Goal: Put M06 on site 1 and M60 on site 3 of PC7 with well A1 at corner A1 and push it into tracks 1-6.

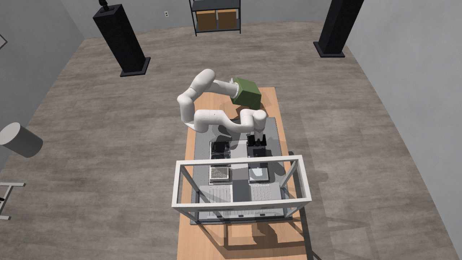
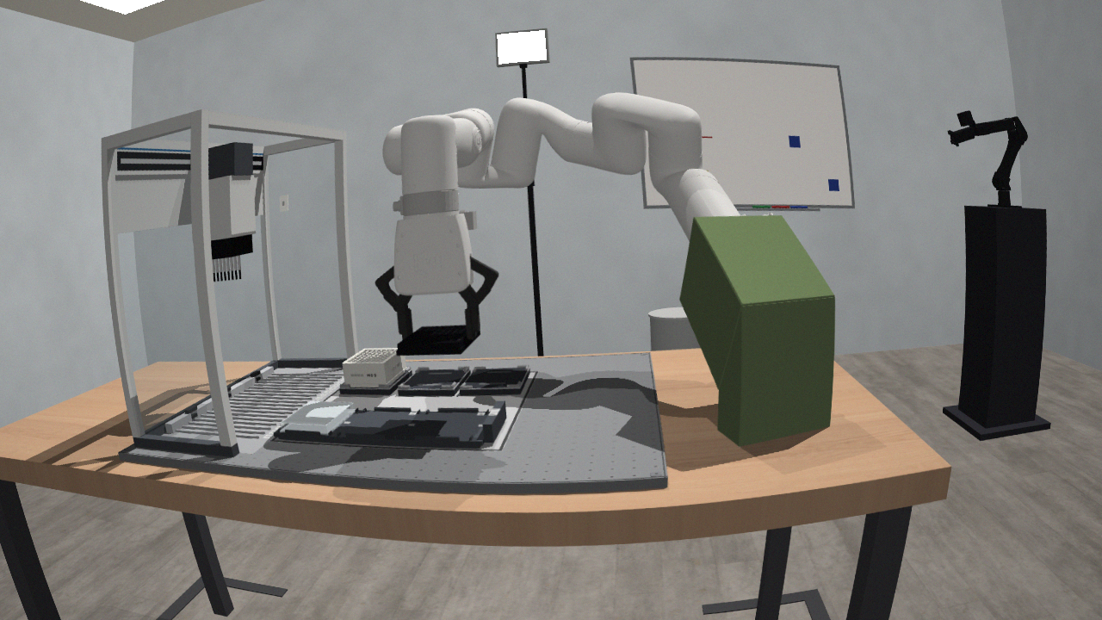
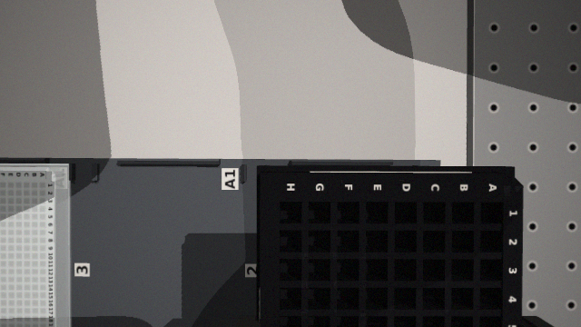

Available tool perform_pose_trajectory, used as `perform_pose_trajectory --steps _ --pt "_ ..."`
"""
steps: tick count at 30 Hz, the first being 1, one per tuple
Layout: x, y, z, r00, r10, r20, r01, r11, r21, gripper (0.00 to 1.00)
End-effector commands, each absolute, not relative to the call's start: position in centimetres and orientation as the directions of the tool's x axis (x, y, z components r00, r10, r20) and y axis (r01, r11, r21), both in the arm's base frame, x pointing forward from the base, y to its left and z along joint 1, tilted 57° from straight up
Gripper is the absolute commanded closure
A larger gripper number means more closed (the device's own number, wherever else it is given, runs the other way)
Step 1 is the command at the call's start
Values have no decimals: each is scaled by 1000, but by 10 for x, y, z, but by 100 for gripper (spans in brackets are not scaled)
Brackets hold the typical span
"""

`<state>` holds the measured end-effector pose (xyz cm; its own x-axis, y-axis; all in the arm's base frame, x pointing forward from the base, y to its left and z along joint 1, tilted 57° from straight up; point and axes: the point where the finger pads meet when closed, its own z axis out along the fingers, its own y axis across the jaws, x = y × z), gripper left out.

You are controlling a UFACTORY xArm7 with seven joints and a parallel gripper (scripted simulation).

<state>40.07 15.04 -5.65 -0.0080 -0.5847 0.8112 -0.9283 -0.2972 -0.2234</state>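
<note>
My gripper (image 2: 435, 327) is shut on M06 (image 3: 386, 245), a black 96-well plate, and holds it in the air above the table. The plate also shows in the side view (image 2: 433, 339) and from above (image 1: 256, 142). Below it lies the dark carrier PC7 (image 3: 159, 236) (image 2: 400, 424) on the apron. The plate hangs over the carrier's end right of the label 2 (image 3: 251, 271). Its A column and row 1 meet at the upper right in the wrist view. M60 (image 3: 32, 245), a pale 384-well plate, sits on site 3 (image 1: 258, 174). Site 2 is bare. M09 (image 2: 372, 368), a pale deep-well block, sits in its nest (image 1: 219, 173).
Two empty dark nests (image 2: 435, 379) (image 2: 492, 377) stand beside M09. The white instrument frame (image 1: 240, 181) stands over the loading rails (image 1: 264, 185); its pipetting head (image 2: 231, 207) hangs inside. A green box (image 2: 758, 331) covers the arm's base.
</note>
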Motion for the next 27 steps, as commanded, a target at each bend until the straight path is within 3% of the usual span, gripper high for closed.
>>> perform_pose_trajectory --steps 1,27 --pt "401 155 -57 -9 -588 809 -927 -299 -227 100" --pt "405 146 -64 -9 -588 809 -927 -299 -227 100"
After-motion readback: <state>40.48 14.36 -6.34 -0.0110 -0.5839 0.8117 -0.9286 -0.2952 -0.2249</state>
